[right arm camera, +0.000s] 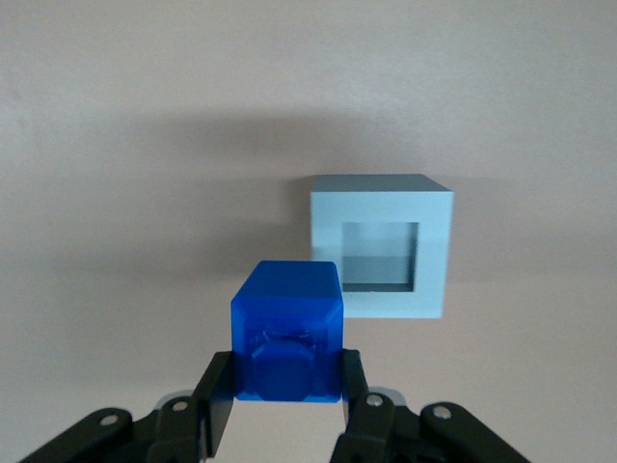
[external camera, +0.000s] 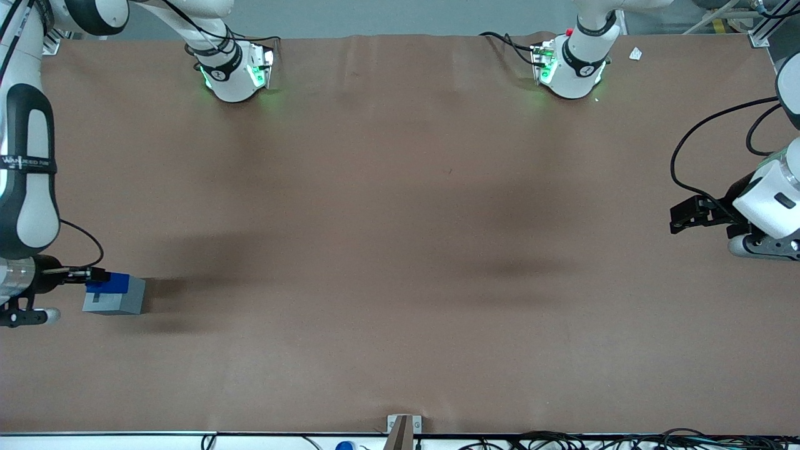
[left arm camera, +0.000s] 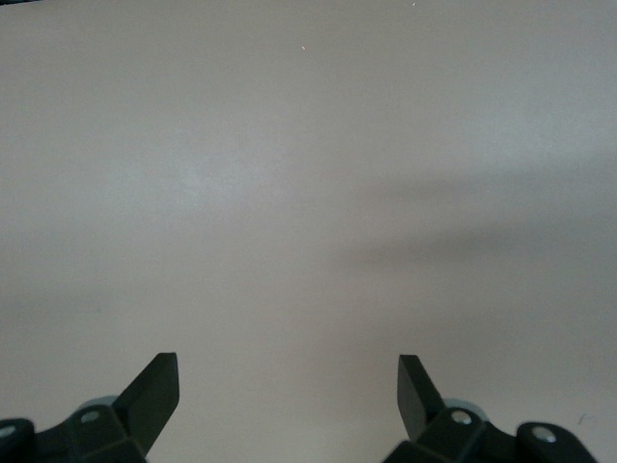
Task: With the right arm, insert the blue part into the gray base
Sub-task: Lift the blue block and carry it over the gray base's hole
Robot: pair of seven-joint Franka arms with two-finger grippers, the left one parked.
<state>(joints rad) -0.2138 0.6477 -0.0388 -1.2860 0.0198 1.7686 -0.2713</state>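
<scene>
My right gripper [right arm camera: 286,381] is shut on the blue part [right arm camera: 287,330], a bright blue block held between both black fingers above the table. The gray base [right arm camera: 382,245] stands on the table with its square recess open and empty, a little to one side of the held part. In the front view the gripper [external camera: 95,274] holds the blue part [external camera: 112,282] over the edge of the gray base [external camera: 116,300], at the working arm's end of the table. The right arm [external camera: 25,181] reaches down from above.
Brown table [external camera: 400,250] stretches wide toward the parked arm's end. Two white arm bases [external camera: 234,72] [external camera: 572,69] with green lights stand at the table's edge farthest from the front camera. A small bracket [external camera: 403,428] sits at the nearest edge.
</scene>
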